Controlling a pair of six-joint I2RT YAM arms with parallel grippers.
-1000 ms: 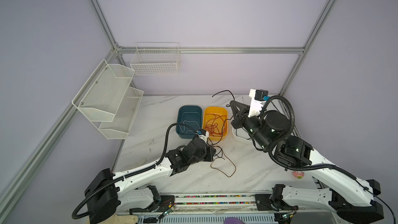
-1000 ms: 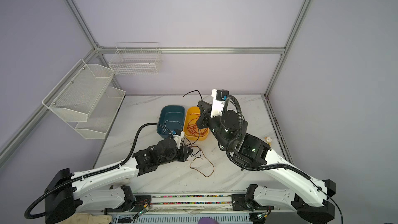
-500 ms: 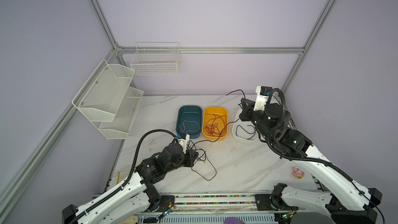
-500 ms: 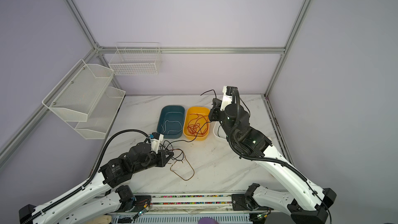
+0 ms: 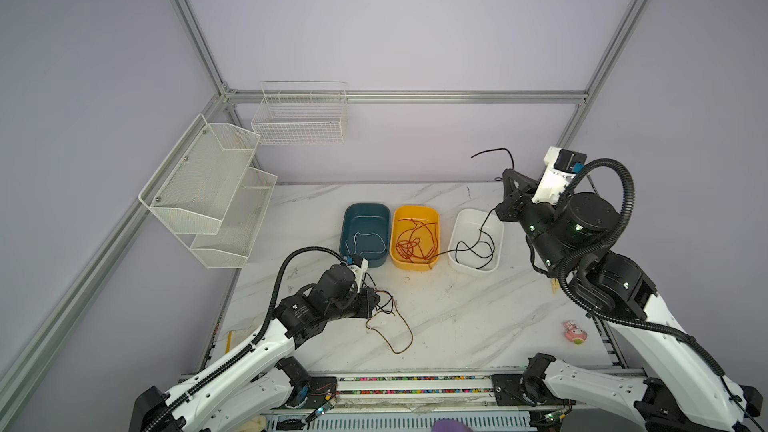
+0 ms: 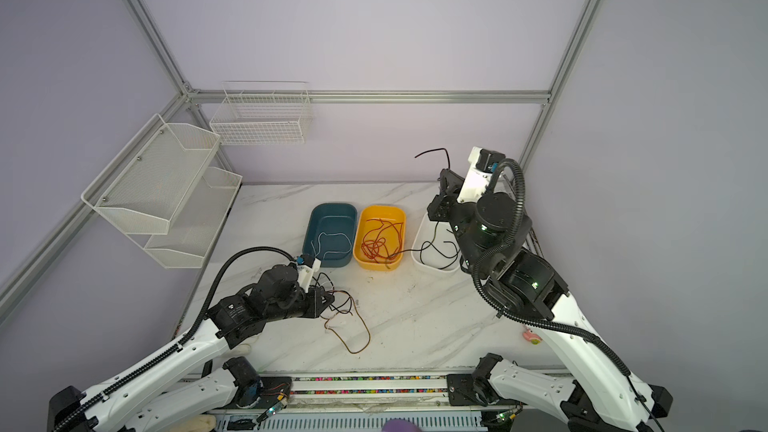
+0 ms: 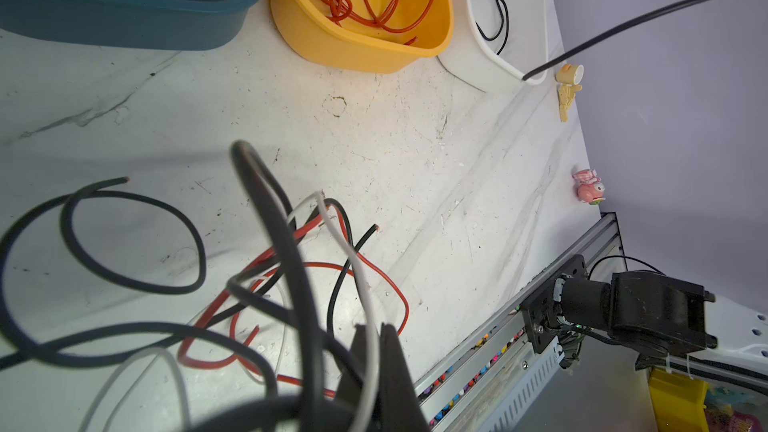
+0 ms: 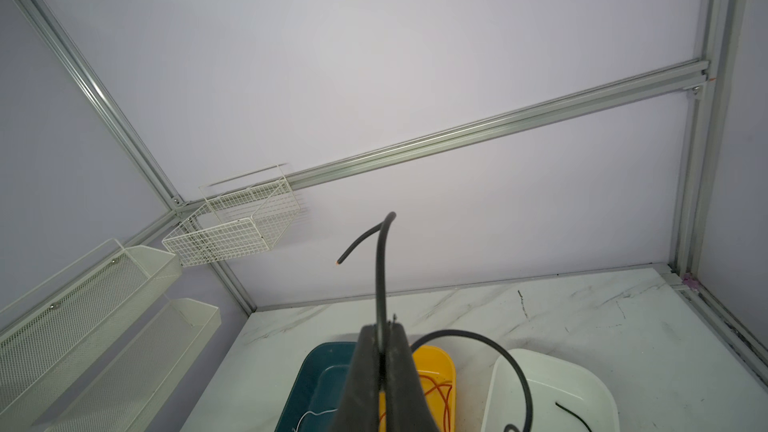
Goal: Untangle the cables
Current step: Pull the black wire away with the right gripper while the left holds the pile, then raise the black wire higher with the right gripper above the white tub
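Three bins stand side by side toward the back of the marble worktop (image 5: 465,317): a teal bin (image 5: 365,206) holding one white cable (image 5: 365,235), a yellow bin (image 5: 415,209) holding a heap of red-orange cables (image 5: 415,238), and a white bin (image 5: 468,218) nearest the right edge. The right fingers (image 8: 401,361) are pressed together on a black cable (image 8: 378,272), raised in the air above the back right part of the worktop, over the white bin's far end. A short free end curls up past them, while the long part hangs down across the white bin; a dark strand crosses from there to the yellow bin's near right corner. In the front left part of the worktop the left fingers (image 7: 397,361) sit low, closed narrow on a tangle (image 5: 384,305) of black, red and white cables. In the left wrist view a white strand runs in between them and black strands crowd against them. One reddish-brown loop (image 5: 399,336) of the tangle lies spread on the worktop toward the front edge. A small pink toy (image 5: 574,332) lies by the right edge, well apart from the cables.
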